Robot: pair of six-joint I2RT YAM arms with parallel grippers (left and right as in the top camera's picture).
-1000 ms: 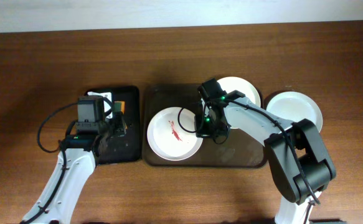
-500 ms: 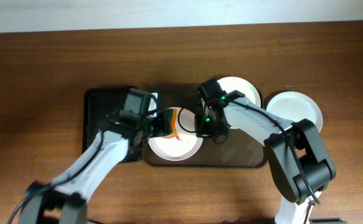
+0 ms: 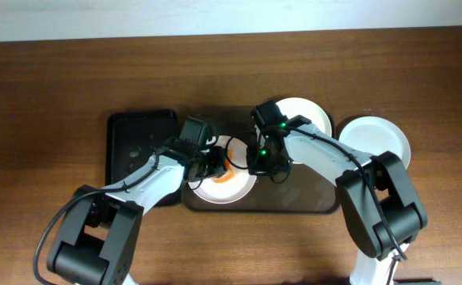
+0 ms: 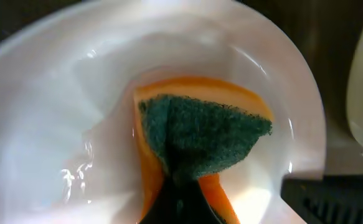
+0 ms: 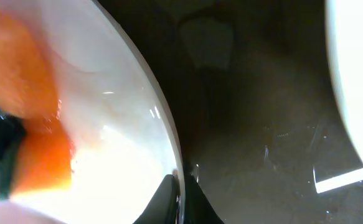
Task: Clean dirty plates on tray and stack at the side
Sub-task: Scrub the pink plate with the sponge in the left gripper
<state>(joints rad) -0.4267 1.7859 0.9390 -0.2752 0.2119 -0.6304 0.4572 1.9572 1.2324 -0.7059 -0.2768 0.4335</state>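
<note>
your left gripper (image 3: 216, 164) is clamped on an orange-and-green sponge (image 4: 203, 134), pressed into the plate (image 3: 215, 191) on the tray (image 3: 310, 199) at mid-bench. your right gripper (image 5: 178, 199) pinches that plate's rim. second plate (image 3: 306, 113) lies at the tray's far side; third plate (image 3: 377, 136) lies toward the bench's right edge

This looks like a robot test bench in a lab room, arranged as a small dish-washing station. Two jointed arms with green lights (image 3: 260, 153) stand on a brown wooden table (image 3: 56, 79), and a strip of pale wall (image 3: 215, 16) runs beyond both grippers. The left gripper (image 3: 215, 164) clamps an orange sponge (image 4: 200, 137) with a green scouring face. Under it lies a white plate (image 3: 207, 188) on a dark brown tray (image 3: 310, 198). The right gripper (image 3: 256, 162) pinches this plate's rim. A glossy black tray (image 3: 131, 134) sits on the outer side of the left gripper. A second plate (image 3: 310, 115) lies just behind the right gripper, and a third plate (image 3: 377, 138) lies on the table to its outer side.
</note>
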